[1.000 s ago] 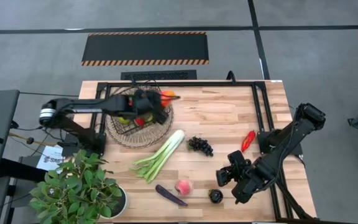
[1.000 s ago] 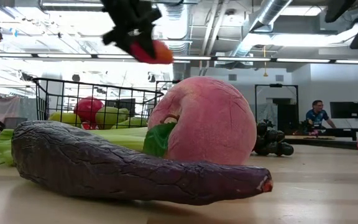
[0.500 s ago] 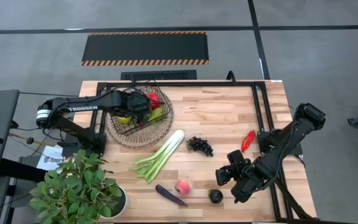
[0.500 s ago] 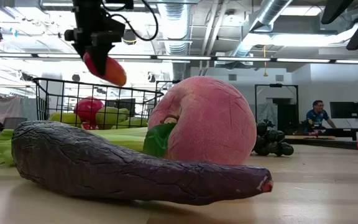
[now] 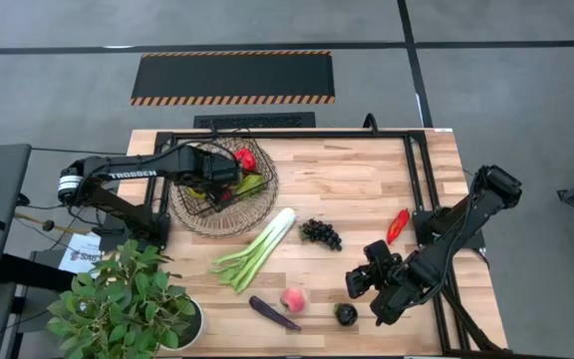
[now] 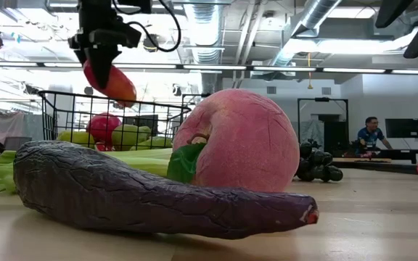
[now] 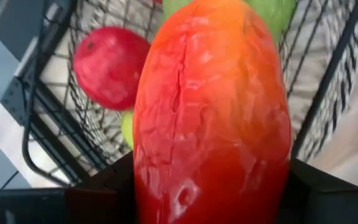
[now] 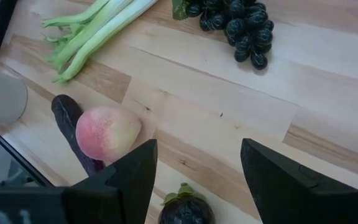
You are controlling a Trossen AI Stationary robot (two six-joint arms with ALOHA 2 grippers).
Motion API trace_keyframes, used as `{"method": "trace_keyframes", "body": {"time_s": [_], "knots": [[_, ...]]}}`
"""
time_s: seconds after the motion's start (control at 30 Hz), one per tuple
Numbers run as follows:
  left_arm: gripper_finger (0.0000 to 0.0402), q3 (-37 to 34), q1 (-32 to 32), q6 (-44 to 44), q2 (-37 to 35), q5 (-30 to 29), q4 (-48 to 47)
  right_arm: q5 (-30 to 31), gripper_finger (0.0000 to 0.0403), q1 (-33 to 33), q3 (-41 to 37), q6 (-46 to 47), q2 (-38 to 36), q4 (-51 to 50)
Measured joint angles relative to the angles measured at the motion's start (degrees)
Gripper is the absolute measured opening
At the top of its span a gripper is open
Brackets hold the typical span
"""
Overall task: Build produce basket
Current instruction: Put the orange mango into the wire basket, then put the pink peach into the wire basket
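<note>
Right now your left gripper [image 6: 106, 71] has its fingers clamped on an orange-red fruit [image 7: 211, 112], hanging over the basket [image 5: 229, 199], which holds a red apple [image 7: 109, 66]. Your right gripper [image 8: 197, 177] waits with fingers apart above the tabletop [image 5: 357, 189] near the peach [image 8: 107, 132], aubergine [image 6: 151, 192] and grapes [image 8: 238, 25].

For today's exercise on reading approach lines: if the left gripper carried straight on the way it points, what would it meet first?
Probably the rectangular dark wire-mesh basket directly below; the left gripper, holding an orange-red fruit, points down at its red apple.
</note>
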Motion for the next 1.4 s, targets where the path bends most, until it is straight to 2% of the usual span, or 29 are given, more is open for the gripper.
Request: {"method": "trace_keyframes", "body": {"time_s": [0.2,0.67,0.83,1.0,1.13,1.4], "knots": [[0.0232,-0.02,0.0,0.42,0.0,2.42,-3.45,-0.02,0.0255,0.0,0.0,-0.08,0.0,0.0],[0.0311,-0.02,-0.03,-0.43,0.0,2.55,-3.27,-0.04,0.0255,0.0,0.0,-1.09,0.0,0.07],[0.0314,-0.04,-3.33,4.44,0.01,13.94,8.76,-0.46,0.0255,0.7,0.0,-1.07,0.04,0.5],[0.0312,-0.04,-9.46,6.36,0.02,22.1,28.3,-0.68,0.0255,1.72,0.02,-0.74,0.24,1.32],[0.0312,-0.02,-15.23,5.56,0.58,22.15,39.57,-0.68,0.0255,2.51,0.02,0.91,0.24,1.15],[0.0312,-0.02,-25.05,6.54,6.05,13.44,47.9,-0.88,0.0255,3.39,0.02,0.35,0.24,0.47]]}}
